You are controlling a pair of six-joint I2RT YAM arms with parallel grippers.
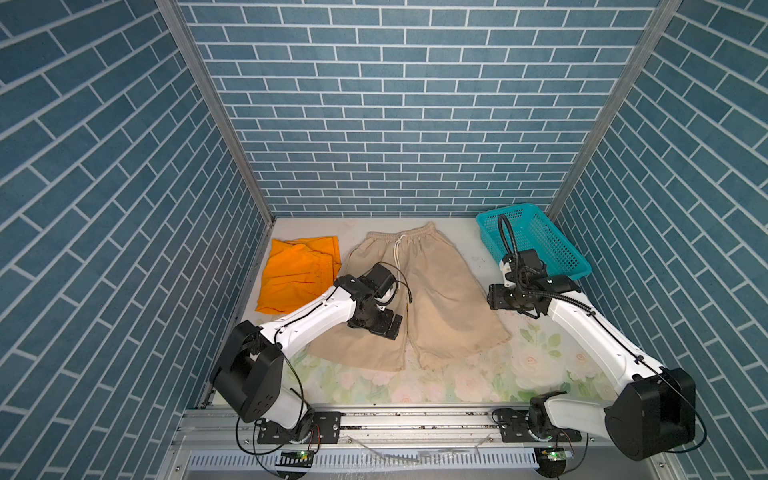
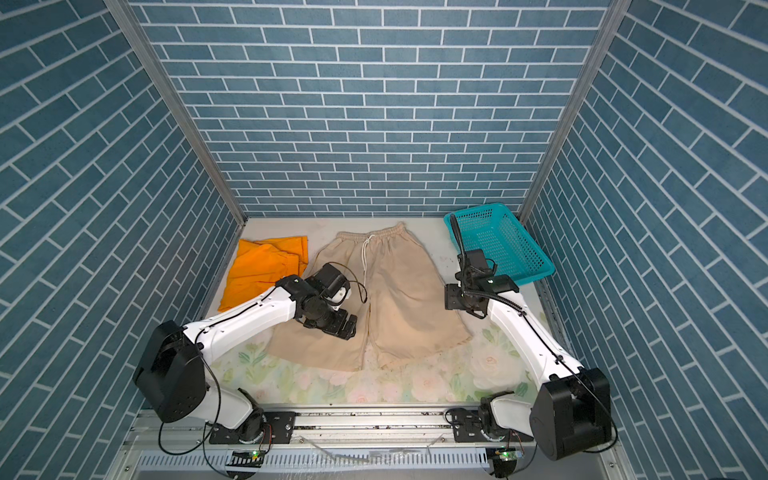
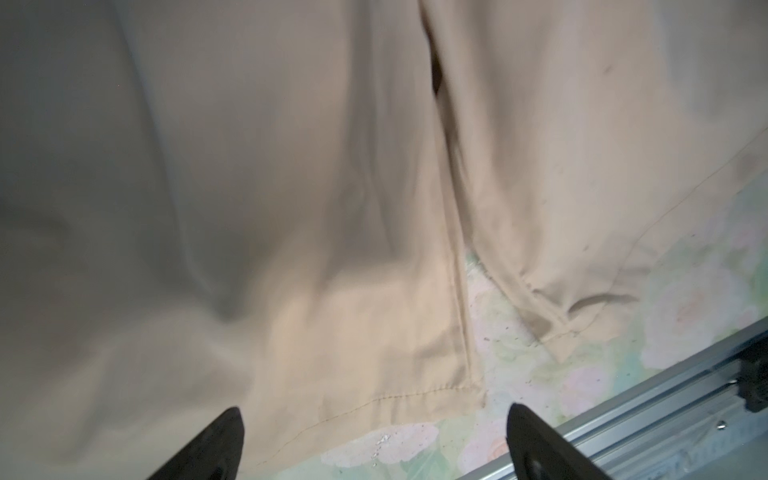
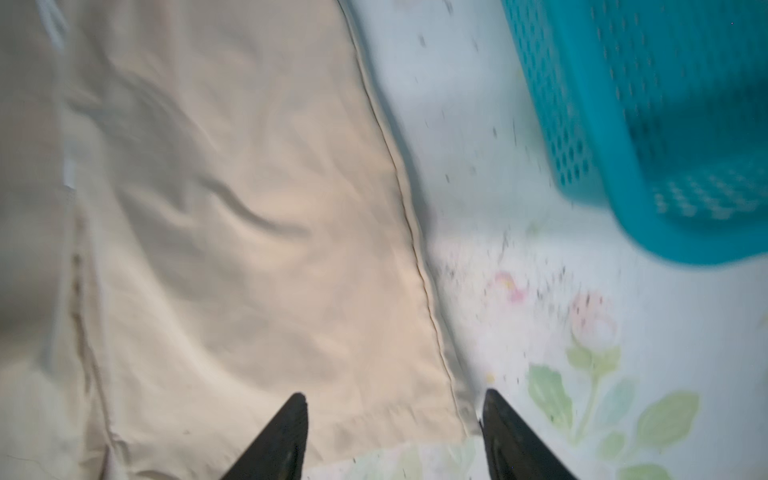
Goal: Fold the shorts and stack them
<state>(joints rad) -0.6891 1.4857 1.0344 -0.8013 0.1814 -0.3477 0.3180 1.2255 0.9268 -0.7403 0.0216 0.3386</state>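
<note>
Lying flat on the tabletop point(image 1: 469, 253), the beige shorts point(image 1: 440, 291) have their waistband toward the back wall, with the orange shorts point(image 1: 295, 274) folded just beside them on the left. The left end effector point(image 3: 374, 415) hangs wide open and empty over one leg near its hem. The right end effector point(image 4: 395, 399), also open and empty, sits over the beige pair's right edge, near a teal basket point(image 1: 505, 208).

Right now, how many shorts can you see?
2. The orange shorts lie rumpled at the far left; the beige shorts are spread flat in the middle. None look hidden.
</note>
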